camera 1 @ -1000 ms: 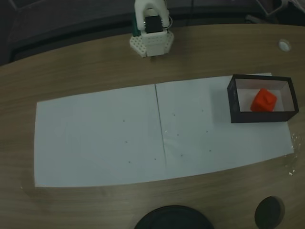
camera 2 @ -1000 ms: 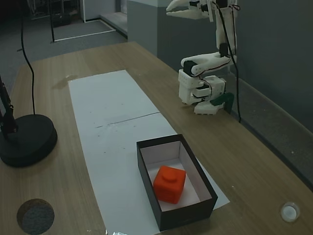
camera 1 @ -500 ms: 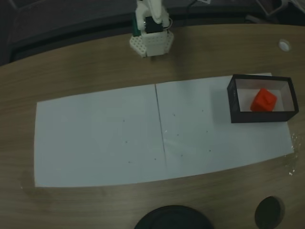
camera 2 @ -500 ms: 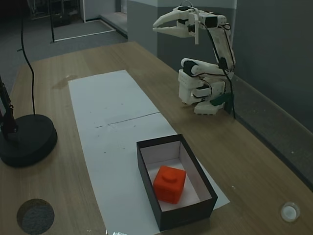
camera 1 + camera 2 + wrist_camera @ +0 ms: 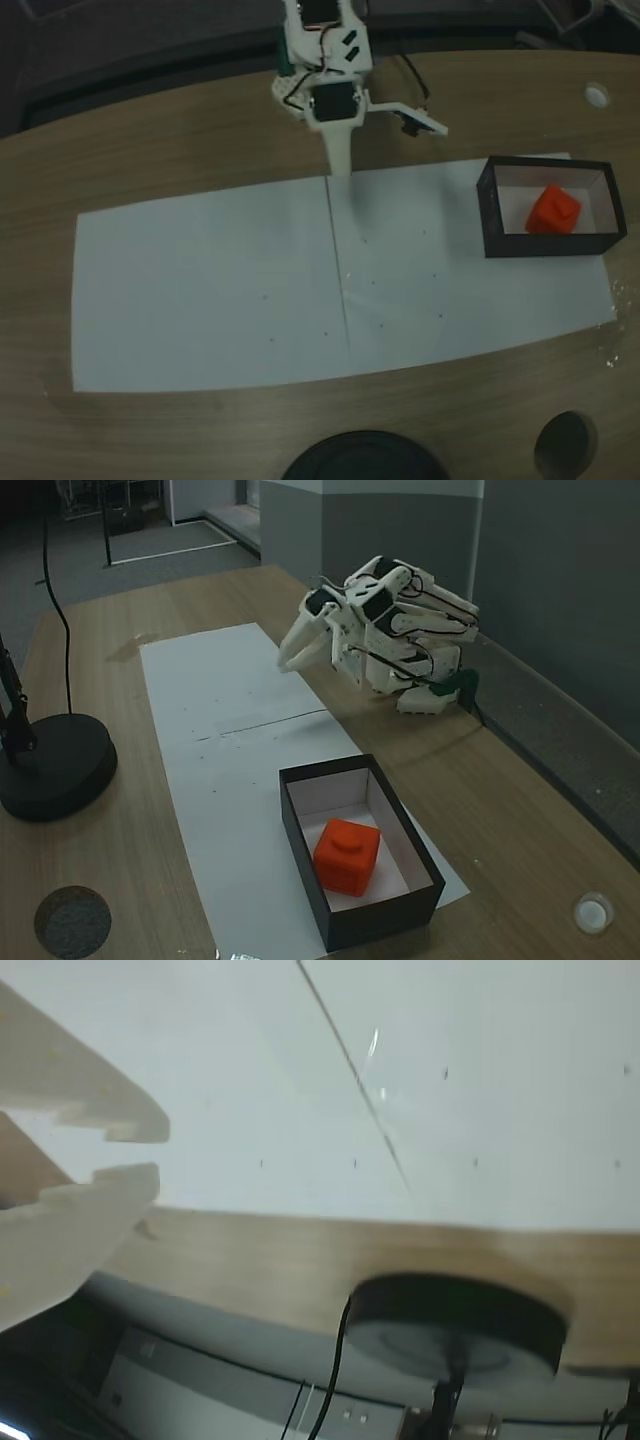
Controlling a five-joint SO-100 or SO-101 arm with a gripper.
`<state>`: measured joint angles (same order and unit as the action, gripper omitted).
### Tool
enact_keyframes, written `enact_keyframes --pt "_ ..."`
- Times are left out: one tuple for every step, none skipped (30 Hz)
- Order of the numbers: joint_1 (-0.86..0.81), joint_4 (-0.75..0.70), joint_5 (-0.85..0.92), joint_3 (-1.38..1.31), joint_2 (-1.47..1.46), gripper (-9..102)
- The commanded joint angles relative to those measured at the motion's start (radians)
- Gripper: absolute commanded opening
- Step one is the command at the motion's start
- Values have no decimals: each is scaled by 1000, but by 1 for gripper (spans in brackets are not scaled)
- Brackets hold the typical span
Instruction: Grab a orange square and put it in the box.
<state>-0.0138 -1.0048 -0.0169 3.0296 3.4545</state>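
Orange square rests inside the box; placement judged complete. End effector, fingers nearly together and holding nothing, hangs over the paper, well apart.

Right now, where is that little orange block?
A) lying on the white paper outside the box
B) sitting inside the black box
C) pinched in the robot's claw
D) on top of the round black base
B: the orange square sits on the pale floor of the box, while the gripper hovers empty over the paper, far from it.
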Motion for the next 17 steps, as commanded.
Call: enact_keyframes --pt "-3 8 -6 46 23 0" --pt "-3 -5 -8 51 23 0" --pt "-5 -29 -8 43 23 0" --pt "-3 -64 -8 32 23 0" --pt "6 -109 -3 20 23 0" --pt "11 -152 0 8 23 0" --pt "20 -190 0 -3 23 0" --pt "32 -229 -2 -14 23 0" --pt "38 -270 -3 -23 23 0" --pt "41 -293 -2 -31 21 0" --pt "41 -288 -5 -31 21 0" --pt "38 -287 -6 -29 21 0" --pt "34 -288 -6 -29 21 0" --pt "34 -288 -6 -29 21 0" --pt "34 -288 -6 -29 21 0" --pt "34 -288 -6 -29 21 0" --pt "34 -288 -6 -29 21 0"
